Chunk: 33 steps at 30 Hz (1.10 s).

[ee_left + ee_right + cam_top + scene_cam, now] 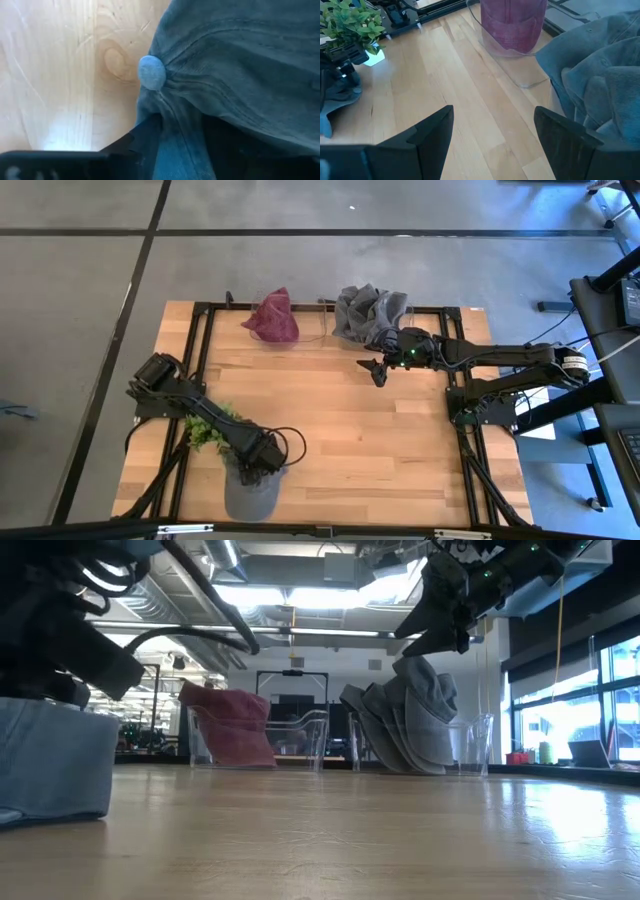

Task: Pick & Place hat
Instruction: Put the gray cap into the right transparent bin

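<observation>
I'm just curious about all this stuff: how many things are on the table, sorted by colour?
Grey-blue hat by itself at the near edge: 1
Grey-blue hats in a pile: 1 pile, number unclear
Maroon hat: 1
Green plant: 1
Clear bins: 2
Total: 6 counting the pile as one

High view: bench (400,450) seen straight down from above, both arms included. Low view: placed at bench-top level, directed across bench to room behind. Left wrist view: held very near grey hat (240,65). Right wrist view: directed over bench toward maroon hat (512,22), also seen in high and low views.
</observation>
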Each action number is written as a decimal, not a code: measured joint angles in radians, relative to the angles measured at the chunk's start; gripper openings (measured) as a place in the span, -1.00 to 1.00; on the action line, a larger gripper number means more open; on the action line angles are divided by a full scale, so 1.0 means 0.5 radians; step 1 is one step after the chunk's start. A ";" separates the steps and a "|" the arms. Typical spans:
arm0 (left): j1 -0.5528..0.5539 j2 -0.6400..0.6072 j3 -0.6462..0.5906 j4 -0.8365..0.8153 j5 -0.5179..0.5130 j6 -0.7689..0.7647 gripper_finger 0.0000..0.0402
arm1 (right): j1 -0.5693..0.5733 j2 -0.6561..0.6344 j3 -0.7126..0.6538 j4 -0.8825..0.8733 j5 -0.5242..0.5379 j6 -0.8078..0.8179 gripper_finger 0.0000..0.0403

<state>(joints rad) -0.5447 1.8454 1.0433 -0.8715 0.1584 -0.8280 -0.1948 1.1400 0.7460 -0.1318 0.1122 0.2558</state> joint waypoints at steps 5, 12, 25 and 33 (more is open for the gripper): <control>0.039 -0.010 -0.003 0.046 -0.014 0.002 -0.56 | -0.001 0.000 0.000 0.008 0.000 0.005 0.38; 0.117 -0.019 -0.007 0.080 0.058 0.010 -0.95 | -0.001 -0.001 0.000 0.020 -0.006 0.003 0.38; 0.385 -0.332 0.082 0.086 -0.163 0.058 -0.97 | 0.000 -0.002 0.000 0.026 -0.337 0.028 0.38; 0.573 -0.495 0.122 0.190 -0.465 0.145 -0.98 | -0.001 -0.002 0.000 0.109 -0.789 0.389 0.38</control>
<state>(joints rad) -0.2584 1.5979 1.1042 -0.7763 -0.0743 -0.7556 -0.1951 1.1393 0.7460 -0.0773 -0.2825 0.4501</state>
